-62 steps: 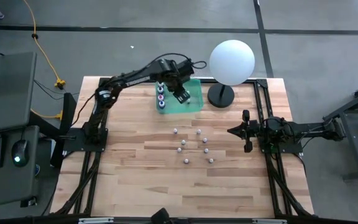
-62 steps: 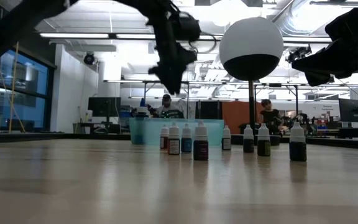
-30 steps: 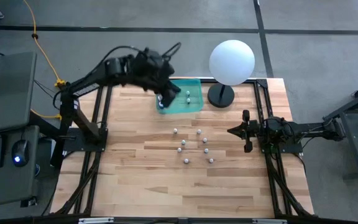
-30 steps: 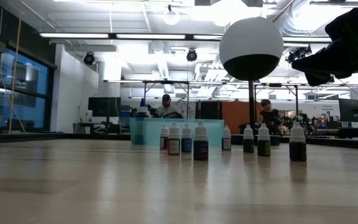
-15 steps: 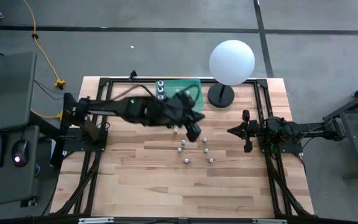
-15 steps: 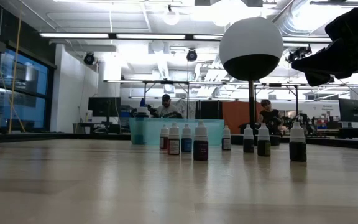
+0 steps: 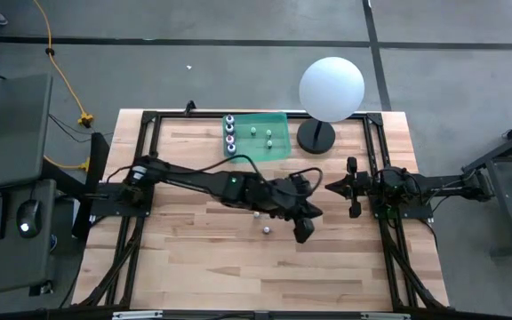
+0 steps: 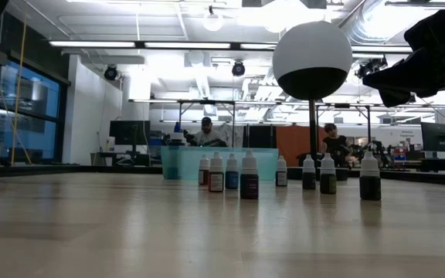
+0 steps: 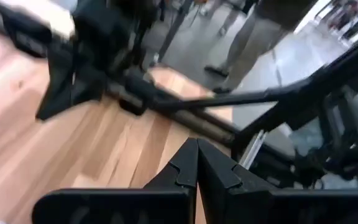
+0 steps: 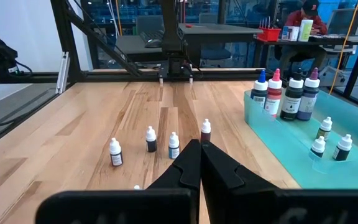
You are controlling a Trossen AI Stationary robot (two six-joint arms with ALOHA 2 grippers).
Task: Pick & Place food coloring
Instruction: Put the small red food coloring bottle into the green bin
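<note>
My left arm has swung away from the teal bin (image 7: 278, 149) at the far edge of the surface and now reaches high over the cluster of loose food coloring bottles (image 10: 150, 139) mid-surface, so I judge the drop is finished and the next pick is starting. The left gripper (image 7: 302, 231) has its jaws closed on nothing, so they must open first. The right gripper (image 7: 352, 188) waits beside the cluster, jaws shut and empty.
</note>
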